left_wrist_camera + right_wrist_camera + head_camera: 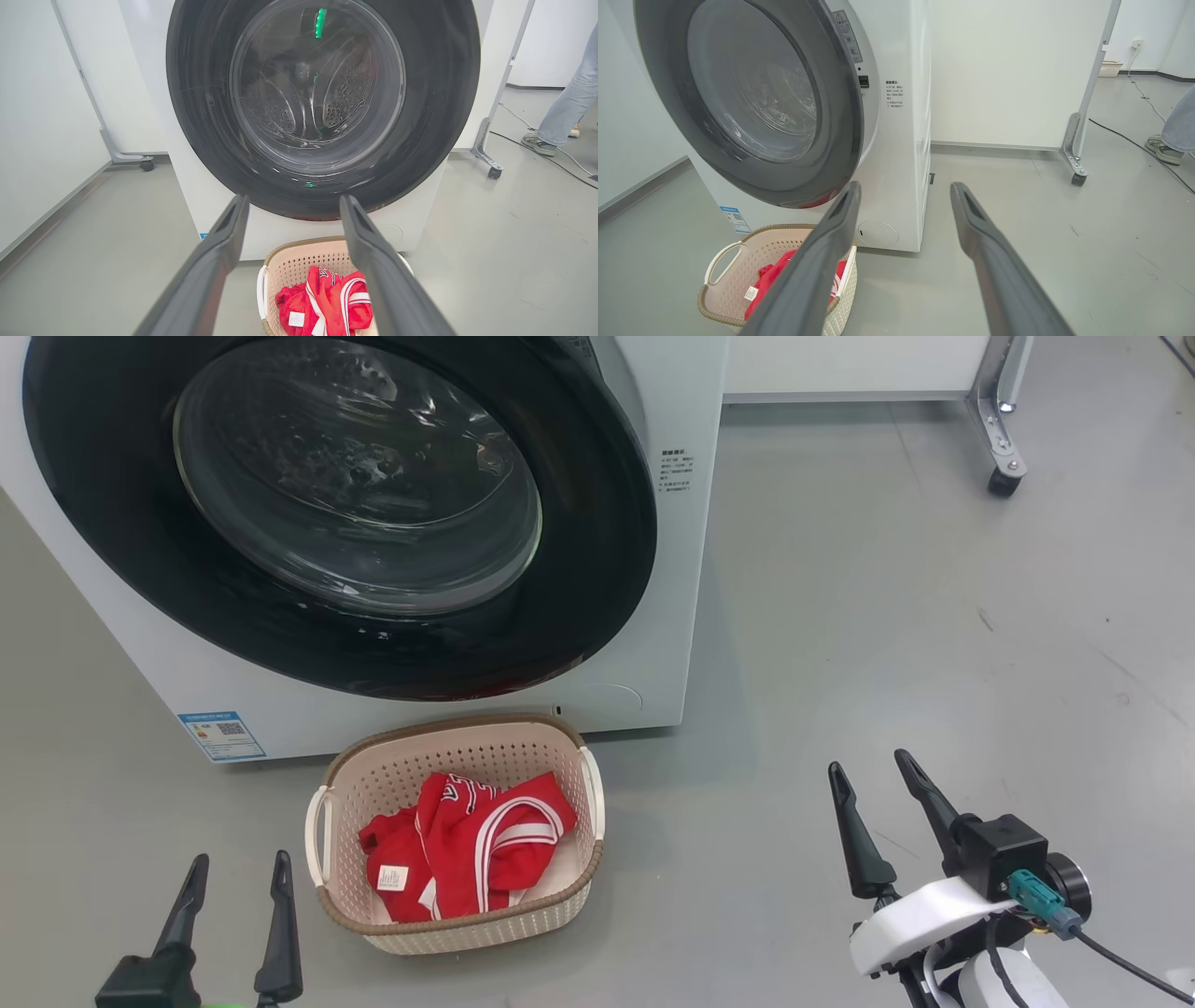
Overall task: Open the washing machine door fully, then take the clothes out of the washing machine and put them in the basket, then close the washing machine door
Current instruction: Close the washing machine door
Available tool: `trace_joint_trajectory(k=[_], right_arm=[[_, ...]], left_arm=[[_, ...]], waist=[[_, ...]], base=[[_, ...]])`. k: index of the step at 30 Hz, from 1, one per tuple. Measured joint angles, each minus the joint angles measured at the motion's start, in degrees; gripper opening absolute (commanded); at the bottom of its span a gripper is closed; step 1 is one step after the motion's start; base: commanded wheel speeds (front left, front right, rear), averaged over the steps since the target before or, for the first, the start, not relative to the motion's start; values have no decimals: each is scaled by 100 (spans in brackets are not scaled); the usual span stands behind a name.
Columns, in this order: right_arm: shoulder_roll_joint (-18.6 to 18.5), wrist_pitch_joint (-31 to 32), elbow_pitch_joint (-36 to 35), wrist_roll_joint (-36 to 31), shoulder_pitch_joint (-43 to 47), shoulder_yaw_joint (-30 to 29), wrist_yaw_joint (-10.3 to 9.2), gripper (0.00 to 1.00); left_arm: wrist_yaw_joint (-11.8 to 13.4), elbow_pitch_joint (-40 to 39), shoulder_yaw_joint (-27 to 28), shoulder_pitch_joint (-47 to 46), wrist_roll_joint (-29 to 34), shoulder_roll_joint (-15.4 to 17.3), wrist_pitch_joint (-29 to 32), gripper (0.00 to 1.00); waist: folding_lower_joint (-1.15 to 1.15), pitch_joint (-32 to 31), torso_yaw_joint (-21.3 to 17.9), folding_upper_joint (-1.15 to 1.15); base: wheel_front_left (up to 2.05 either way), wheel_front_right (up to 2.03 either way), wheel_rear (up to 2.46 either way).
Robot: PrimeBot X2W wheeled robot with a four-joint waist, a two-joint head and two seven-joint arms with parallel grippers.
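I find the clothes (467,854) lying in the basket (448,723), which stands on the floor just in front of the machine (672,616). The door (597,523) lies against the machine front; I cannot tell whether it has latched, so closing may be unfinished. The left gripper (240,861) and right gripper (868,762) are spread wide, holding and touching nothing.
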Motion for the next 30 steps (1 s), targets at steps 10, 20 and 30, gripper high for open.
trace_joint_trajectory(k=[10, 20, 30], right_arm=[[2, 0, -2, -12, 16, -29, 0, 100], [10, 0, -8, -38, 84, -56, 5, 100], [15, 0, -11, -45, 84, -79, 9, 0]], left_arm=[[76, 149, 13, 0, 30, -49, -31, 100], [109, 204, 12, -2, 56, -73, -43, 100], [125, 259, 10, -7, 135, -73, -57, 100]], waist=[[0, -28, -53, 0], [0, -19, -82, 0], [0, 21, -62, 0]], base=[[0, 0, 0], [0, 0, 0], [0, 0, 0]])
